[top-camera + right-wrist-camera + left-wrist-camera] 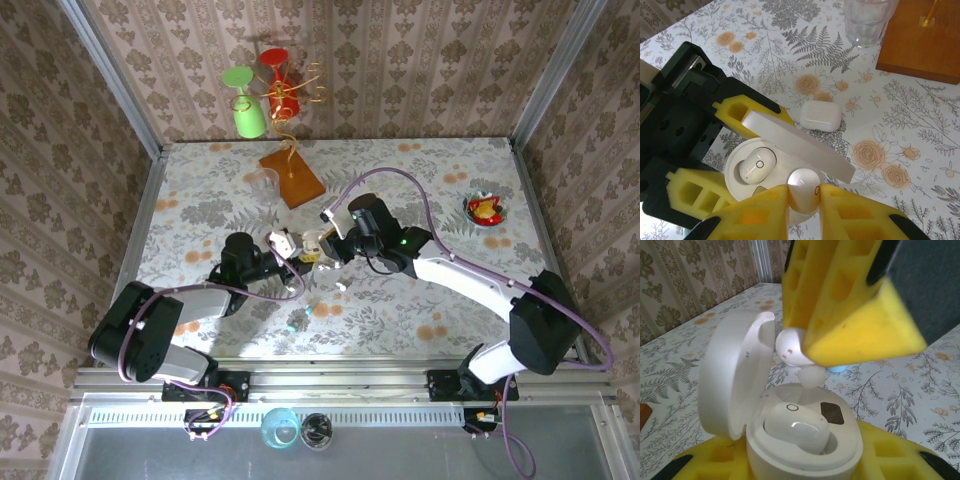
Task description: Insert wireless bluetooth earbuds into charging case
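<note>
Yellow fingers (pixel 755 215) of the right gripper (pixel 804 200) sit at the near edge of the right wrist view, clenched on a white earbud (pixel 803 187) pinched between their tips. That earbud hangs just above the open case (pixel 732 172), over the free socket. Whether its soft tip touches the rim, I cannot tell.

Beside that socket a second earbud (pixel 757 164) is seated in the case, its ringed face up. The lid (pixel 795 145) stands hinged back on the far side, tilted away from the sockets.

On either side of the case are the yellow pads of the left gripper (pixel 281 247), clamped around the body and holding it off the worktop (pixel 900 130). From the left wrist view the case sits low between them, with the held earbud (pixel 790 347) poised above.

Just past the lid, a spare case (pixel 821 116) lies closed on the floral worktop, apart from both grippers.

Farther back stand a clear glass (pixel 867 20) and, just beside it, a wooden base (pixel 925 45). Well off to the right, near the far edge, is a red bowl (pixel 485 209).
</note>
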You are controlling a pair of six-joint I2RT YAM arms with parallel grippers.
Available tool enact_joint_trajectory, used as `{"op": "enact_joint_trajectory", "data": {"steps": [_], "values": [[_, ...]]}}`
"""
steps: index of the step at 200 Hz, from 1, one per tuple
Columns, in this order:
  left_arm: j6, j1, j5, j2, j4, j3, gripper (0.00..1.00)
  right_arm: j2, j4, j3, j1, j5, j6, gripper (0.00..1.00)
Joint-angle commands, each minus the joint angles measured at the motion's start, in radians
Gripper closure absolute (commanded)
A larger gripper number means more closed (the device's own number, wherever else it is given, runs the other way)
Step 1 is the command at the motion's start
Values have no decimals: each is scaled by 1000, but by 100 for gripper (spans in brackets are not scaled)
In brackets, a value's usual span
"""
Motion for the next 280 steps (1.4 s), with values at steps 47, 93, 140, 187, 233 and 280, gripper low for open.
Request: {"op": "enact_joint_trajectory", "data": {"steps": [47, 93, 140, 187, 233, 280], "values": [[12, -6, 0, 6, 28, 35, 73, 20, -68, 38, 5, 26, -47, 78], [8, -6, 5, 3, 28, 37, 73, 23, -88, 41, 5, 42, -66, 78], [0, -6, 23, 0, 29, 46, 73, 43, -85, 61, 16, 23, -72, 75], [-4, -7, 6, 4, 26, 43, 73, 0, -82, 57, 15, 35, -48, 67], [-7, -6, 4, 9, 46, 34, 73, -84, -27, 9, -4, 62, 14, 54], [33, -10, 69, 4, 40, 25, 73, -133, 17, 13, -43, -23, 120, 42]]}}
